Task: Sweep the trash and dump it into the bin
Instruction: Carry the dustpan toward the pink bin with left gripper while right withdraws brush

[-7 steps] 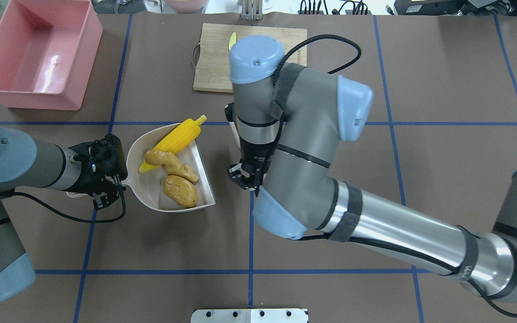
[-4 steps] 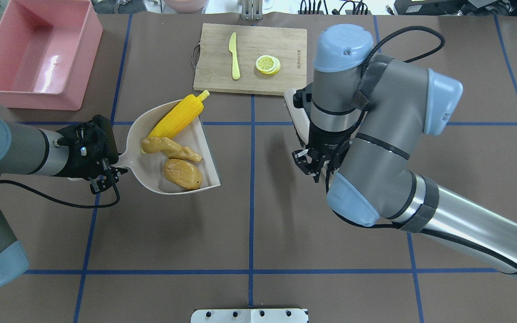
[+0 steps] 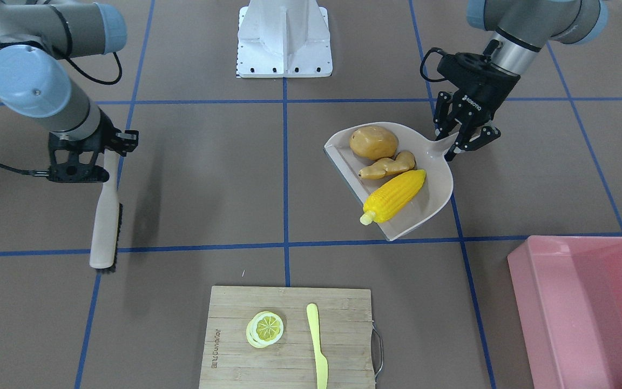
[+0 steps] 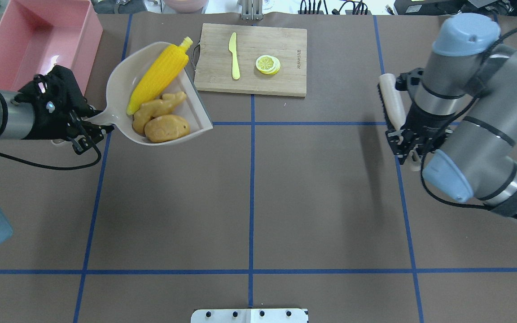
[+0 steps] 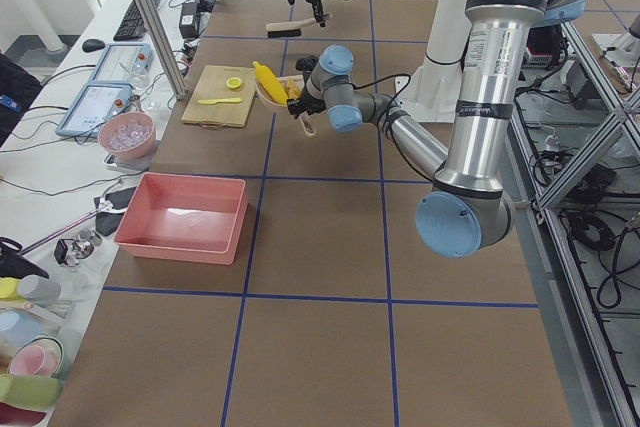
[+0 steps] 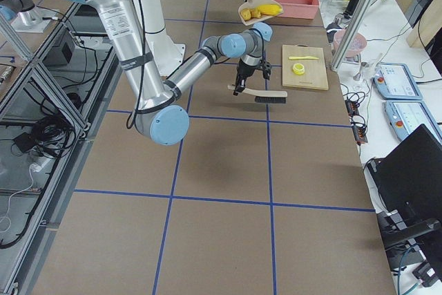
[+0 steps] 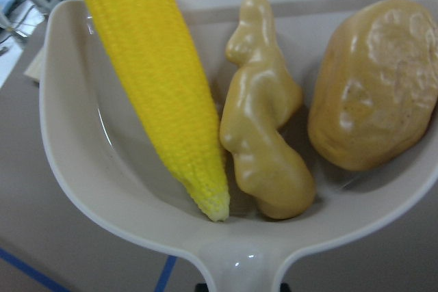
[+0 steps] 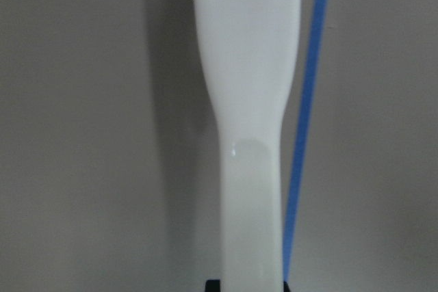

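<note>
The left gripper [image 4: 89, 131] is clamped on the handle of the beige dustpan [image 4: 117, 85]. All the trash lies in the pan just ahead of its fingers: the corn cob [image 4: 157, 76] on one side, the ginger root [image 4: 157, 107] in the middle, the potato [image 4: 167, 128] on the other. The pink bin [image 4: 11, 49] sits near the gripper's wrist, behind the pan. The right gripper [image 4: 409, 146], well apart, holds a brush [image 4: 388, 96] by its handle
</note>
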